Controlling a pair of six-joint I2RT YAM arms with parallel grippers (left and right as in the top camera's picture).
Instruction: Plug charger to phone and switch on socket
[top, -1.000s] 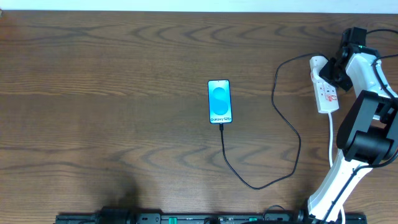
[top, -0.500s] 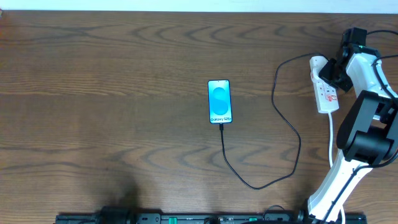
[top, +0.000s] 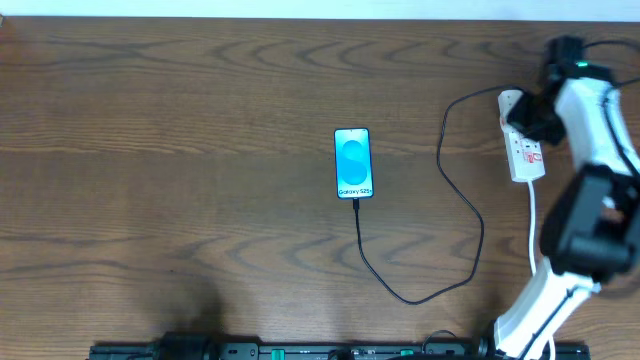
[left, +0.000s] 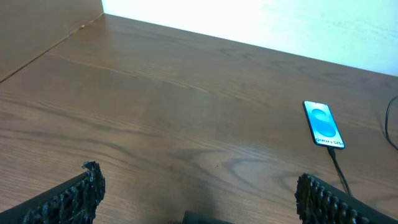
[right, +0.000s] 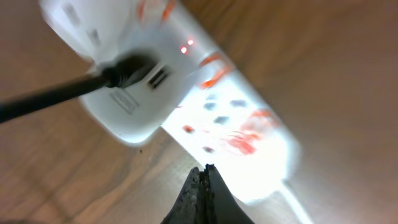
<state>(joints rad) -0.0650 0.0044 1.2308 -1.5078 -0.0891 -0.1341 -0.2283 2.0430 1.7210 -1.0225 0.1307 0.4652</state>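
Left gripper (left: 199, 196): its ridged black fingers are standing wide apart, gripping nothing, high over the near table edge.
Table (top: 180, 150): smooth brown wood grain is giving a light thing little hold.
Charger (top: 470, 215): this thin, limp black cable is looping across the table. One end is meeting the phone's near edge, and the other is sitting in a port at the socket's far end.
Phone (top: 353, 163): a flat, dark-edged slab is lying face up mid-table with its blue screen showing, apparently already plugged in.
Socket (top: 522, 150): a hard, glossy white bar with red marks and a rounded end is lying far right, its white cord trailing nearer.
Right gripper (right: 203, 177): the jaws are pressed together on nothing, tips pointing at the socket's top. Blur is hiding how far above it they are.
Step in hand: probably lifting away after switching the socket on.
Doing it well: the closed tips should be rising clear of the socket and cable, since a sideways push is likely sliding the strip or tugging the cable.
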